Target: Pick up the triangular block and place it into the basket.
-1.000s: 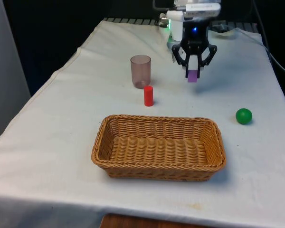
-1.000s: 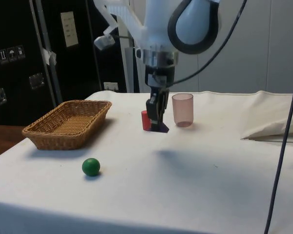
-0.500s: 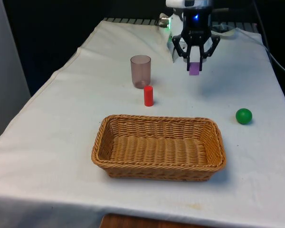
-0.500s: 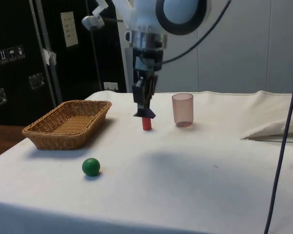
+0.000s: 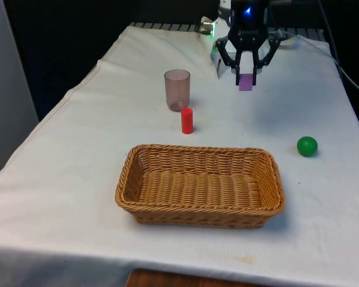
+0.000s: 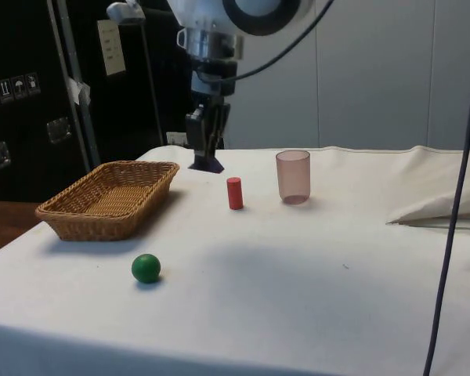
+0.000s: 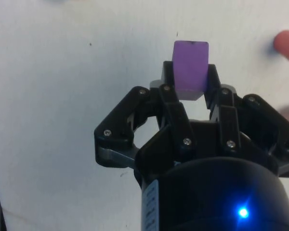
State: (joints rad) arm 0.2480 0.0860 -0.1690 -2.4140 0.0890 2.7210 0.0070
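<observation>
The arm's upper part is cut off in both fixed views. Gripper (image 5: pixel 246 73) clamps the purple block (image 5: pixel 246 82) in the air — well clear of the basket (image 5: pixel 200 216). One cup (image 5: pixel 177 89), one red cylinder (image 5: pixel 187 120), one green ball (image 5: pixel 307 146).

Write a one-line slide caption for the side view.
Gripper holds purple triangular block aloft beyond the wicker basket.

pink cup (image 5: pixel 177 89) | red cylinder (image 5: pixel 187 121) just beside | green ball (image 5: pixel 307 146), seemingly plain
</observation>
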